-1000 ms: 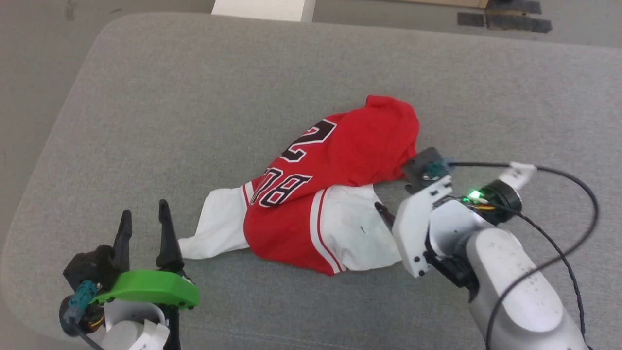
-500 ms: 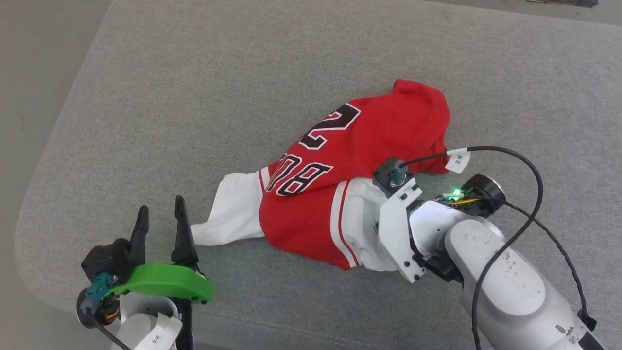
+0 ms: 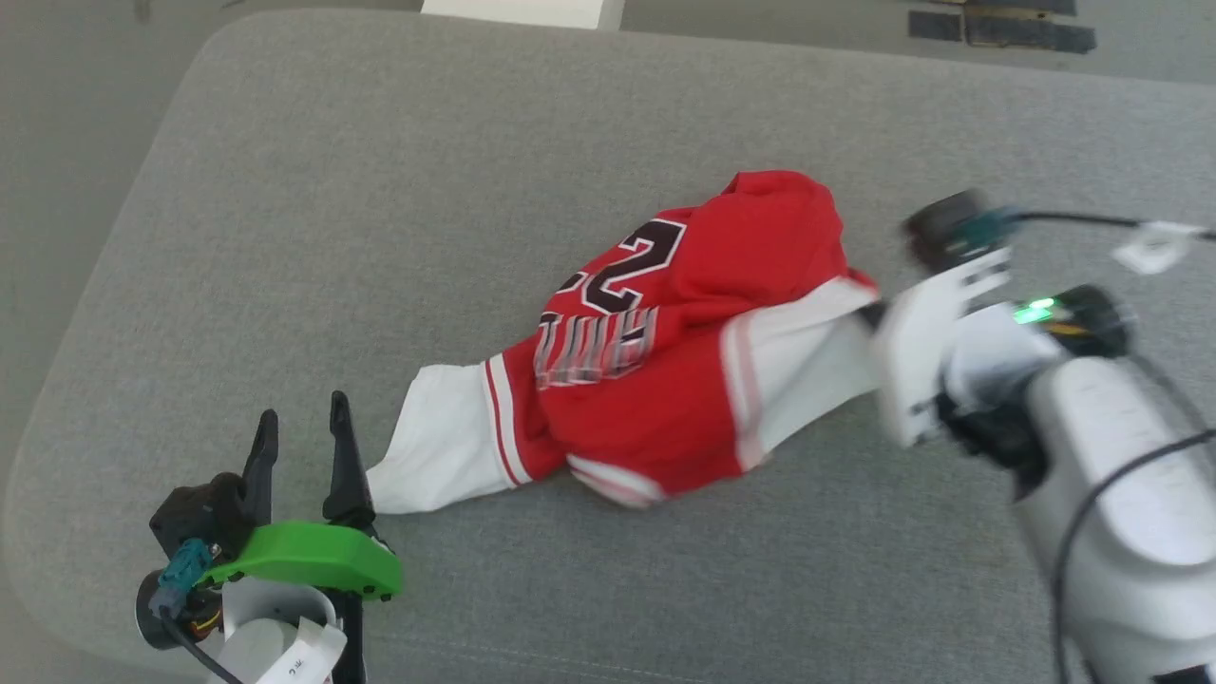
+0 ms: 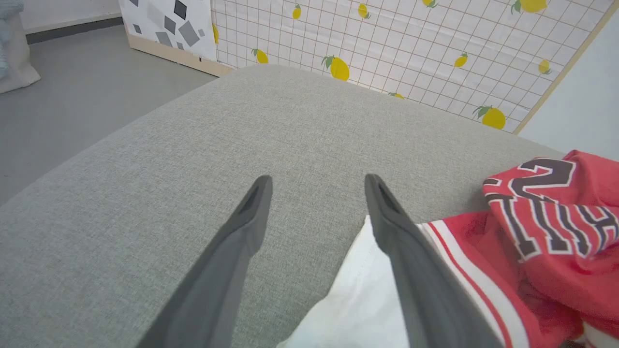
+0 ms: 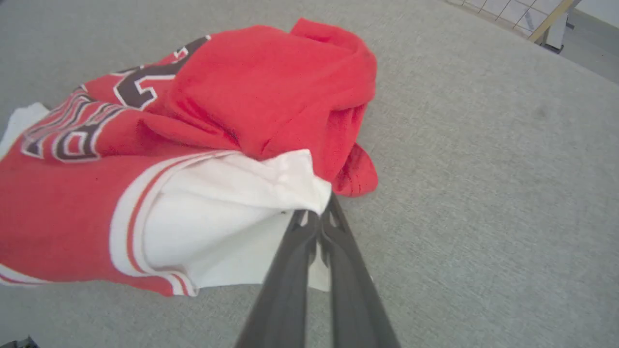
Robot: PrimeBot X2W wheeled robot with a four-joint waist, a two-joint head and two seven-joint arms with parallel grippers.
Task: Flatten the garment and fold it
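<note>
The garment (image 3: 665,380) lies crumpled in the middle of the grey padded surface (image 3: 380,190), red with black-and-white lettering on top. Its right white sleeve (image 3: 807,366) is stretched toward my right gripper (image 3: 869,318), which is blurred. In the right wrist view my right gripper (image 5: 319,217) is shut on that sleeve's (image 5: 232,212) edge, and the red body (image 5: 251,92) bunches behind it. My left gripper (image 3: 302,418) stands open at the lower left, just beside the other white sleeve (image 3: 432,446). In the left wrist view my left gripper (image 4: 319,183) holds nothing, and its right finger overlaps the white sleeve (image 4: 353,304).
The grey surface has rounded corners, with bare floor (image 3: 57,142) past its left edge. A white box (image 3: 518,11) and dark strips (image 3: 997,28) lie on the floor beyond the far edge. A lemon-patterned screen (image 4: 387,38) stands behind the surface.
My right gripper has shut on the right white sleeve and moved up and to the right, pulling the sleeve taut and shifting the red folds. The left gripper stays open in place.
</note>
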